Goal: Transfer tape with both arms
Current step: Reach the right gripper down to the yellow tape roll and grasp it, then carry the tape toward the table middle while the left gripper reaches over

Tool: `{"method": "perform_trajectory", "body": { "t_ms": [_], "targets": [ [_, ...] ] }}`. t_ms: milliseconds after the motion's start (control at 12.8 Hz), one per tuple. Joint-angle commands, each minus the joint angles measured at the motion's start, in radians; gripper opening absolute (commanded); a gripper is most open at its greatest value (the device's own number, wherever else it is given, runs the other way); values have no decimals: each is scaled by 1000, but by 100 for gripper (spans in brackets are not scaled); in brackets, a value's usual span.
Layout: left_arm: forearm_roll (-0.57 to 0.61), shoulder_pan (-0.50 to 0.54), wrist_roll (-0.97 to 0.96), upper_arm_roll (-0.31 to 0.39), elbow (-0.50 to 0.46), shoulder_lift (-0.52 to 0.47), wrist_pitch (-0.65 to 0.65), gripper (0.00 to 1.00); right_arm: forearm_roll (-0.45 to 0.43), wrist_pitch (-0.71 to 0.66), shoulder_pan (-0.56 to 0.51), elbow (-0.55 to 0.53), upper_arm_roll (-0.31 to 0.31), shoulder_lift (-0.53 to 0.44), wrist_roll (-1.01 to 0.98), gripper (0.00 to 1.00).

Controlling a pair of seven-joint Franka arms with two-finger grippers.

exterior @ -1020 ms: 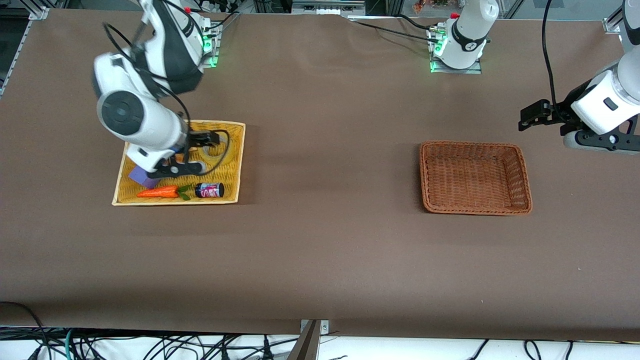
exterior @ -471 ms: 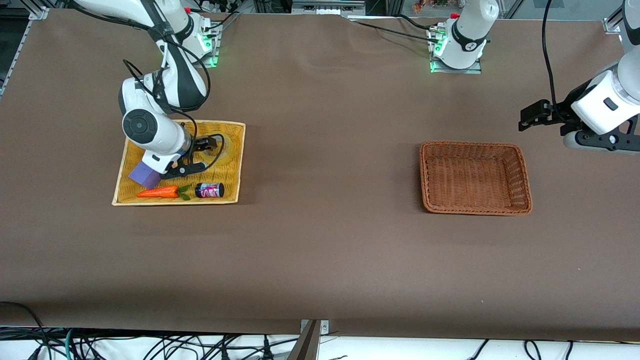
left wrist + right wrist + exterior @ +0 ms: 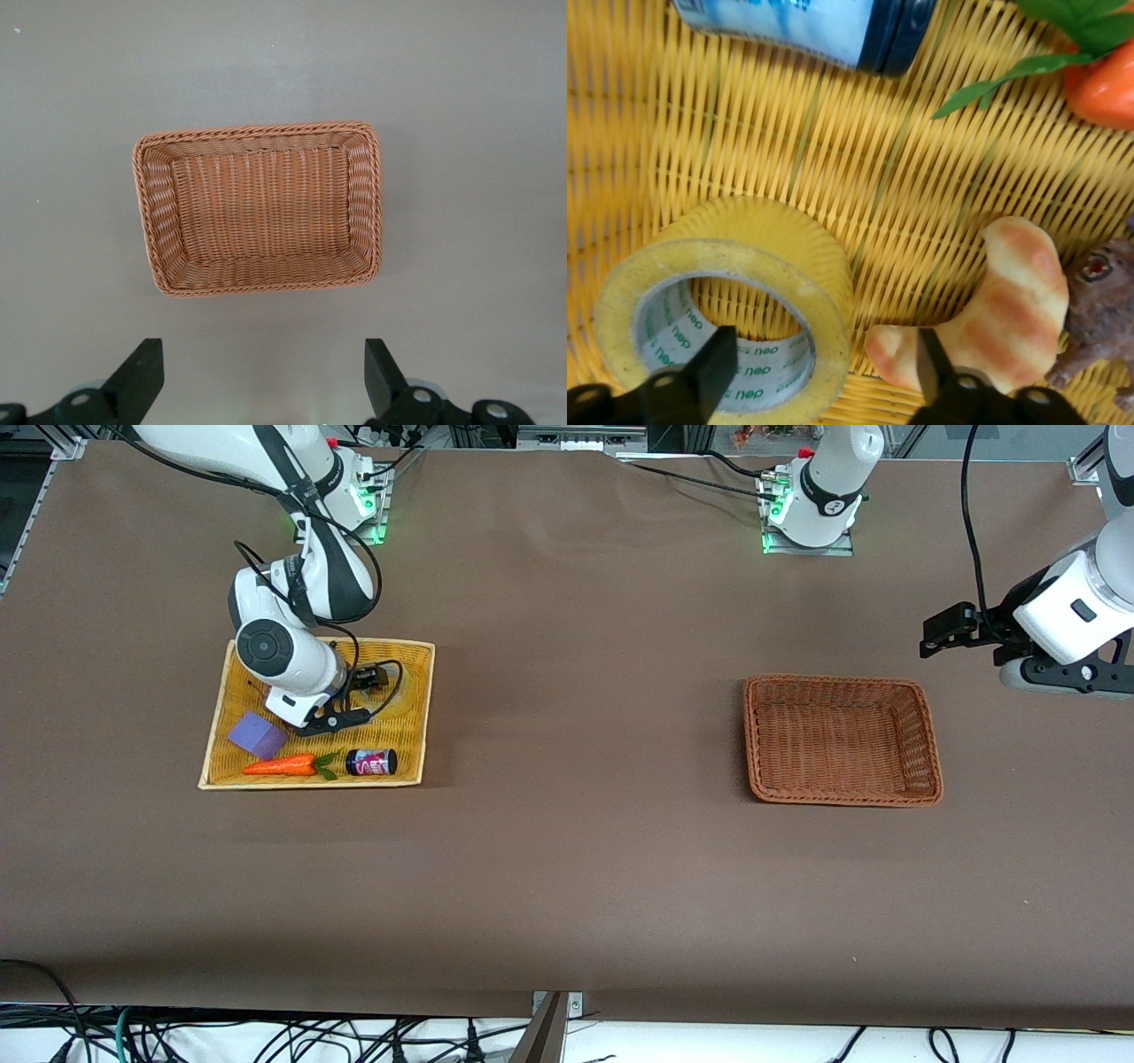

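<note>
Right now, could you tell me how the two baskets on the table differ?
The yellow basket is shallow and tray-like and holds the tape, a carrot and a jar; the brown basket is deeper and holds nothing. The right gripper is inside the yellow one; the left gripper hangs beside the brown one. Both are rectangular wicker.

On my counter (image 3: 567, 850), the tray (image 3: 416, 717) lies toward the right arm's end and the basket (image 3: 921, 735) toward the left arm's end, well apart. In the tray I see the tape (image 3: 722, 319) just beside the croissant (image 3: 992, 310), with the jar (image 3: 370, 763), carrot (image 3: 282, 765) and block (image 3: 257, 735) along the tray's edge nearer the front camera.
</note>
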Motion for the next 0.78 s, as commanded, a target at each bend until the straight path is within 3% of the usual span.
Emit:
{"method": "perform_trajectory", "body": {
  "t_ms": [0,78,157,235,471,706],
  "targets": [
    [-7,6,3,-2,-10,-10,10,100,0,17,-3,-8,3,21,-17,28],
    [-7,6,3,-2,-10,-10,10,100,0,17,-3,-8,3,30,-17,22],
    [-7,6,3,-2,-10,-10,10,100,0,9,-3,-3,3,27,-18,5],
    [-7,6,3,-2,-10,-10,10,100,0,-8,-3,7,3,18,-17,0],
    [-7,6,3,-2,-10,-10,10,100,4,-177,-3,130,3,7,-15,0],
    [-7,6,5,-2,-7,-10,10,100,30,-417,4,347,12,12,-2,0]
  ]
}}
